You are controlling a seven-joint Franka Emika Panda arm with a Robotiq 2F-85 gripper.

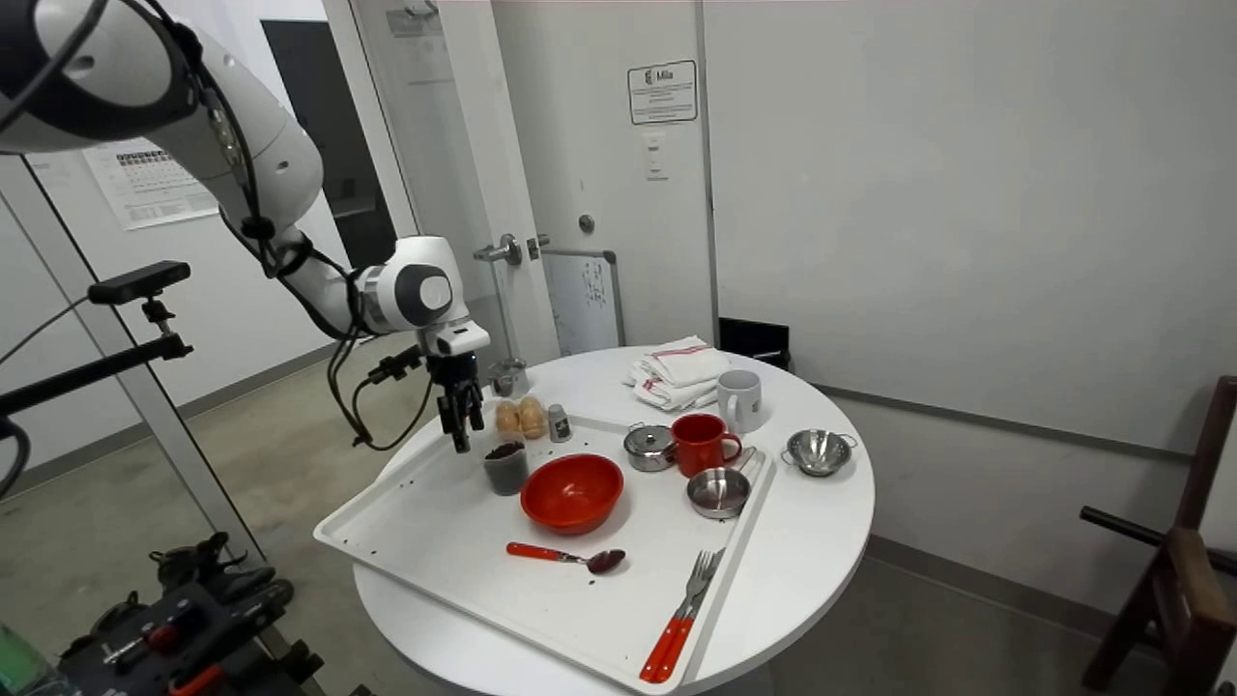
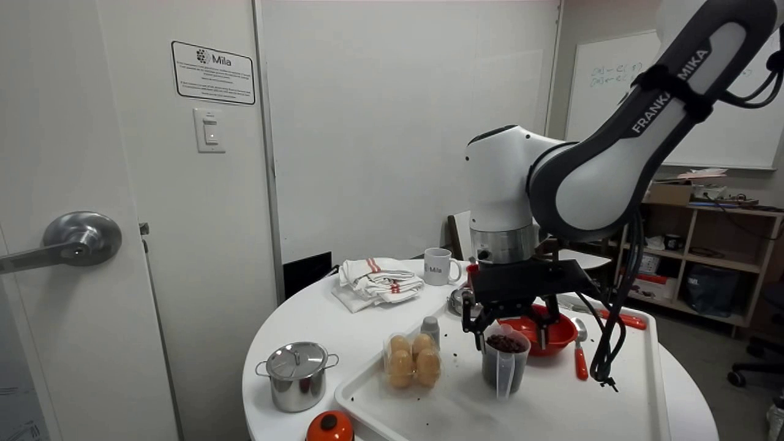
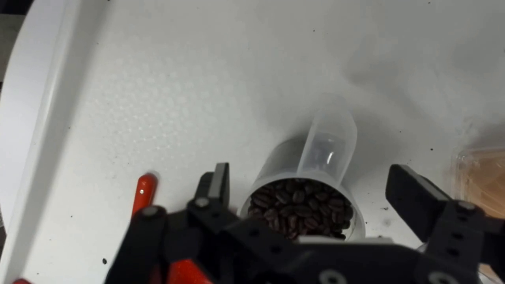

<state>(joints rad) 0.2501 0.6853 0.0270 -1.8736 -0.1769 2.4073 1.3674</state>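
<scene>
- The white arm is leaning in above the round table, its wrist hanging downward in both exterior views.
- The round table is bearing the white tray.
- The white tray is lying flat, with small dark specks on it.
- The black gripper is pointing down over the tray; its two fingers are standing wide apart, with gaps showing between them and the translucent cup.
- The folded towels, white with red stripes, are resting on the table beside the pale mug.
- The red bowl is sitting on the tray, near the cup.
- The translucent cup is standing upright on the tray, close to the fingertips; in the wrist view its rim is showing between the two fingers.
- The red mug is standing just beside the small lidded pan.
- The clear pack of brown eggs is sitting next to the grey shaker.
- The red-handled fork and knife are lying together near the tray's edge.
- The red-handled spoon is lying near the red bowl.
- The dark beans are lying inside the cup.
</scene>
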